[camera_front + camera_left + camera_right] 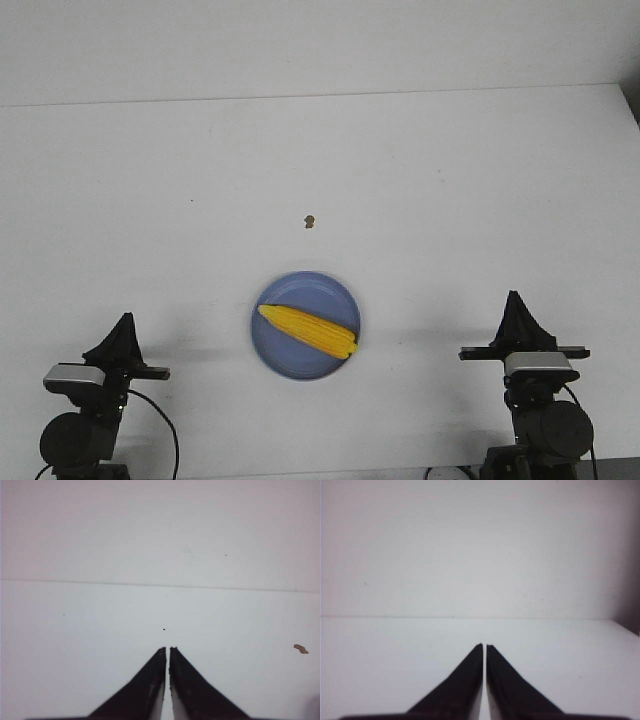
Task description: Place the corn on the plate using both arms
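Note:
A bright yellow corn (309, 331) lies slantwise on the periwinkle-blue plate (282, 361) at the front middle of the white table. My left gripper (125, 319) points forward at the front left, well to the left of the plate, shut and empty. My right gripper (514, 297) stands at the front right, well to the right of the plate, also shut and empty. In the left wrist view the left gripper (167, 649) shows only bare table between and ahead of its tips. The right gripper (484, 646) in its wrist view shows the same; corn and plate are out of both wrist views, save for the plate's edge at the lower right of the left one.
A tiny brown speck (309, 221) lies on the table behind the plate, also seen as the brown speck (300, 649) in the left wrist view. The table's far edge (320, 96) meets a white wall.

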You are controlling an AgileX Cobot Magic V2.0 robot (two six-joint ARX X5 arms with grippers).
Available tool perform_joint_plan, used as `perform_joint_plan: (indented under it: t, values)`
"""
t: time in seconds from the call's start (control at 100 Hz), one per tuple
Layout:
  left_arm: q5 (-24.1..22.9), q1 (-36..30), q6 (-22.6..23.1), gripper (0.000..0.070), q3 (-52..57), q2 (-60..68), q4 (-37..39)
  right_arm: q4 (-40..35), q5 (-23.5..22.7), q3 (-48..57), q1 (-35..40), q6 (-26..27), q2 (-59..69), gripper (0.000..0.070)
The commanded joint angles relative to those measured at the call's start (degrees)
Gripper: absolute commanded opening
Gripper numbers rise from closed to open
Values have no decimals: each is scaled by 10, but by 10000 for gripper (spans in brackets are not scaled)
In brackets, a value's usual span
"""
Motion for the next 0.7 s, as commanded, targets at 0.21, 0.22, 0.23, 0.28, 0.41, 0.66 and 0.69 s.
perform_joint_plan:
  t: [0.21, 0.22, 0.23, 0.28, 0.41, 0.66, 0.69]
  values:
    - [0, 0, -4, 12, -10, -1, 7, 81, -5, -67, -2, 5, 0, 15]
    - [0, 0, -4, 12, -10, -1, 7, 82, -5, -69, -2, 6, 0, 15]
    - [0, 0, -4, 12, -10, -1, 7, 85, -5, -72, -2, 7, 0, 15]
    - [1, 0, -4, 12, -10, -1, 7, 85, -5, -78, -2, 7, 0, 15]
    - [0, 0, -4, 12, -10, -1, 7, 83, -5, -78, -2, 3, 0, 15]
    - [1, 0, -4, 12, -10, -1, 7, 86, -5, -78, -2, 6, 0, 15]
    - [0, 0, -4, 12, -10, -1, 7, 86, -5, -78, -2, 6, 0, 15]
